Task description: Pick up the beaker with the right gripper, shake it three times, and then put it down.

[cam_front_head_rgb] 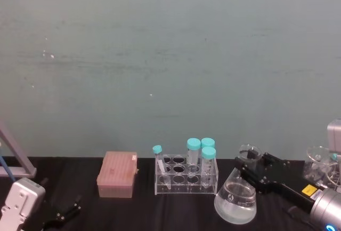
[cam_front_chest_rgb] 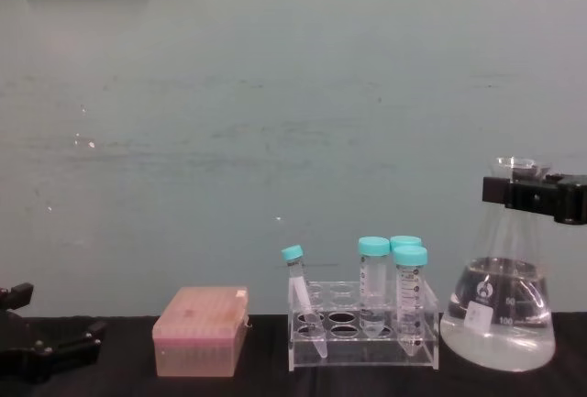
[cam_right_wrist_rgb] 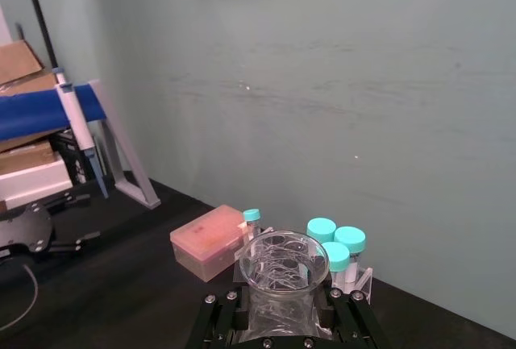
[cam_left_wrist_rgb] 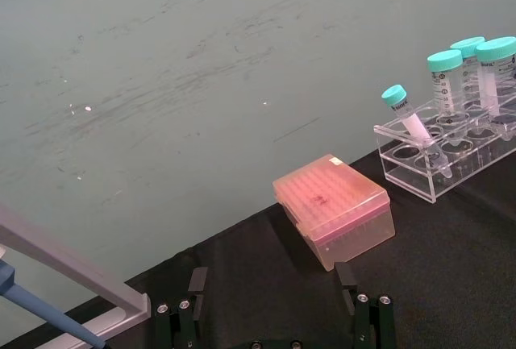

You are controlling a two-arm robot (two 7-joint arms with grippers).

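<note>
Beaker [cam_front_head_rgb: 236, 199] is upright at the right end of the table [cam_front_head_rgb: 149, 212], just beside the clear tube rack [cam_front_head_rgb: 186, 180] and slightly nearer the robot. Clear liquid fills its wide base; whether the base touches the table cannot be told. The right tool [cam_front_head_rgb: 246, 162] reaches in from the right and is clenched on the beaker's narrow neck just below the flared rim, one jaw on each side, while the left tool [cam_front_head_rgb: 65, 210] rests low at the table's left end, left of the pink box [cam_front_head_rgb: 117, 175], its thin fingers spread apart.
</note>
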